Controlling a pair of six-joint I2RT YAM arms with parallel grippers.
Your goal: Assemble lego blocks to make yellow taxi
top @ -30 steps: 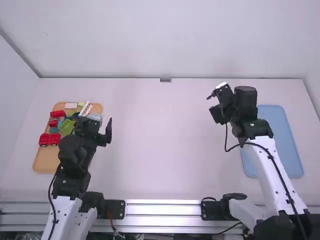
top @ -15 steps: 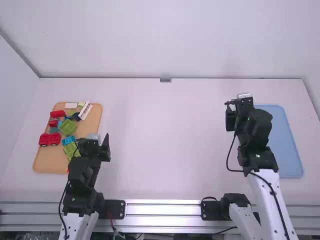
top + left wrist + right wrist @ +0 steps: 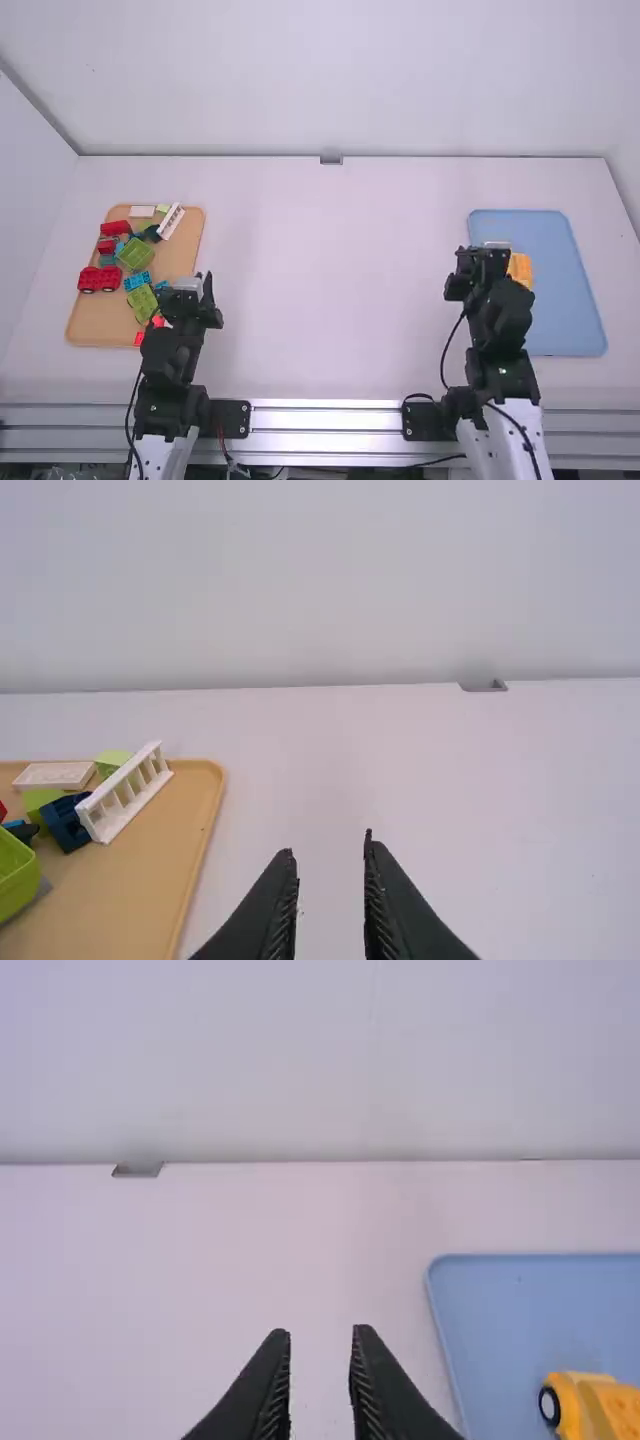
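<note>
While the left pincer (image 3: pixel 187 290) and right pincer (image 3: pixel 484 258) both sit nearly shut, the taxi (image 3: pixel 598 1406) is parked on the blue tray (image 3: pixel 566 290), kinda chunky and orangey-yellow, with a rounded corner and a black wheel (image 3: pixel 549 1393) with a pale hub.

A yellow toy taxi (image 3: pixel 598 1406) with a black wheel is seen on a blue tray (image 3: pixel 480 1305).

Tan tray (image 3: pixel 90 325): red wheeled block (image 3: pixel 98 279), lime-green bin (image 3: pixel 136 254), white railing (image 3: pixel 125 792), navy block (image 3: pixel 66 822), bright-blue brick (image 3: pixel 137 281). Well right of tan tray: light-blue tray (image 3: pixel 568 300), yellow-orange toy car (image 3: pixel 600 1405), its wheel (image 3: pixel 549 1406) black, white hub. Tabletop (image 3: pixel 330 290) white.
</note>
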